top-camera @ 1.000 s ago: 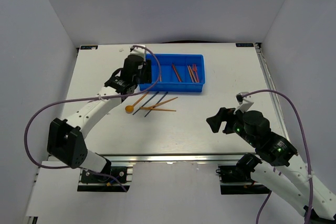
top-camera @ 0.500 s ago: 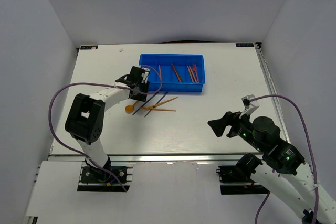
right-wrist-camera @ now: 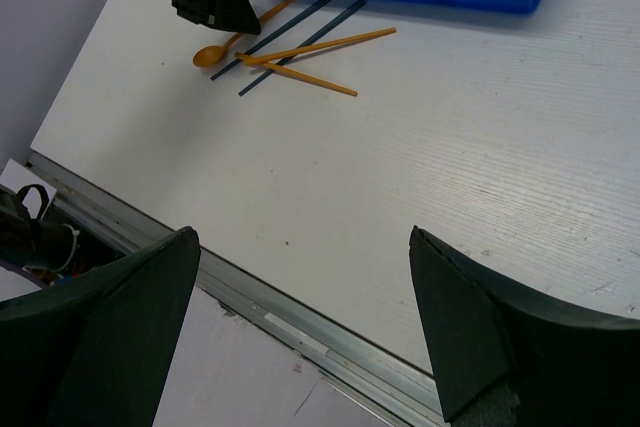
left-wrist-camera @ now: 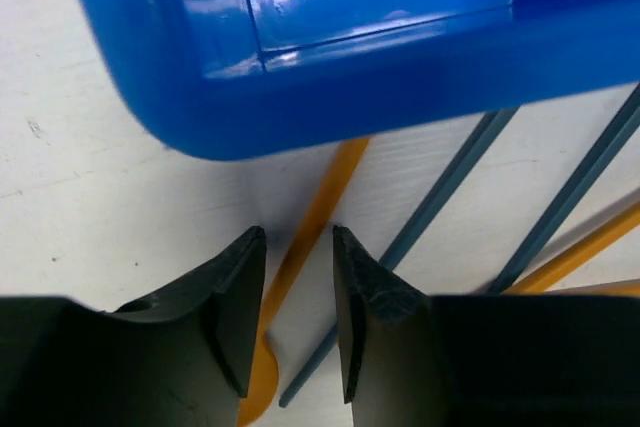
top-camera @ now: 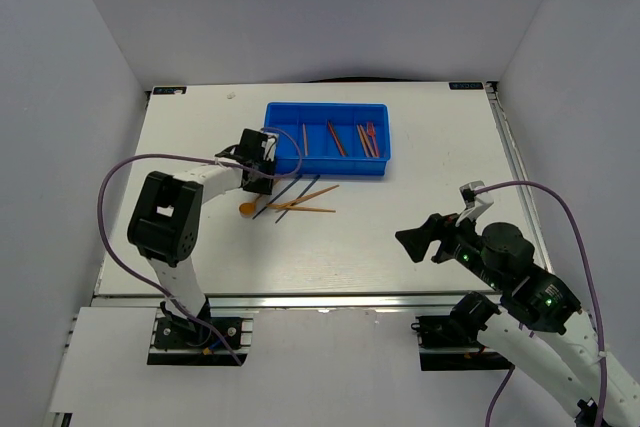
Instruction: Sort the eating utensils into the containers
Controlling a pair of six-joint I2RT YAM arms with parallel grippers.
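Jaws of the right gripper [right-wrist-camera: 302,239] stand spread wide above the table [right-wrist-camera: 450,147] at one o'clock. Toward eleven, the left gripper [left-wrist-camera: 300,237] straddles the orange spoon [left-wrist-camera: 335,172] handle, its jaws narrowed but not pinching. Dark blue sticks [left-wrist-camera: 450,182] and orange sticks [top-camera: 310,194] lie beside it. At twelve sits the blue tray [top-camera: 325,105], holding several utensils [top-camera: 340,137].
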